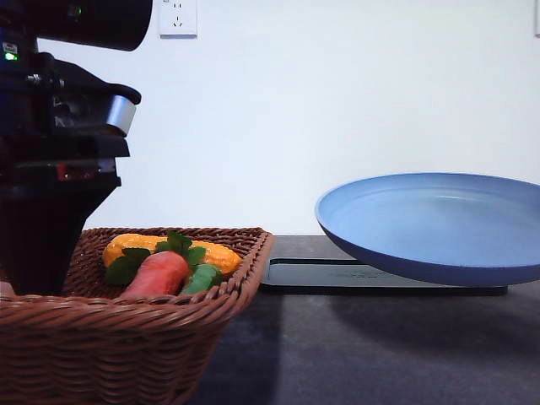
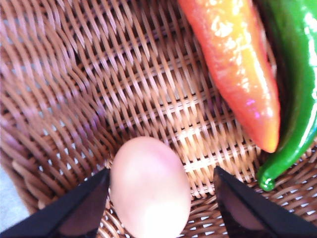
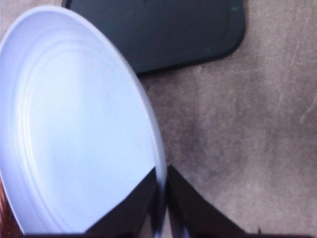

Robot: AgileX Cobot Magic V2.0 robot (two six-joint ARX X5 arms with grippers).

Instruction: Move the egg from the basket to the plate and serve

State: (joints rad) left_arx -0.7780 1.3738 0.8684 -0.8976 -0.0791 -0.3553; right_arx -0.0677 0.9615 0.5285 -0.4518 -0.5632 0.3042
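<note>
Pinkish-brown and smooth, the egg (image 2: 150, 187) lies in the basket (image 2: 74, 99) between the left gripper's (image 2: 161, 208) spread jaws. It looks light and easy to crack (and slippery), so hold its round sides softly. A carrot (image 2: 235, 69) and green pepper (image 2: 292, 89) lie beside it. The right gripper (image 3: 162, 198) pinches the plate's (image 3: 74, 139) rim; it holds the plate.

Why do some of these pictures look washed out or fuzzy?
In the left wrist view the egg is overexposed and soft, too close to the lens, and the peppers show glare. In the right wrist view the plate looks bleached to pale white-blue. In the front view the basket rim nearest the camera is slightly blurred.
</note>
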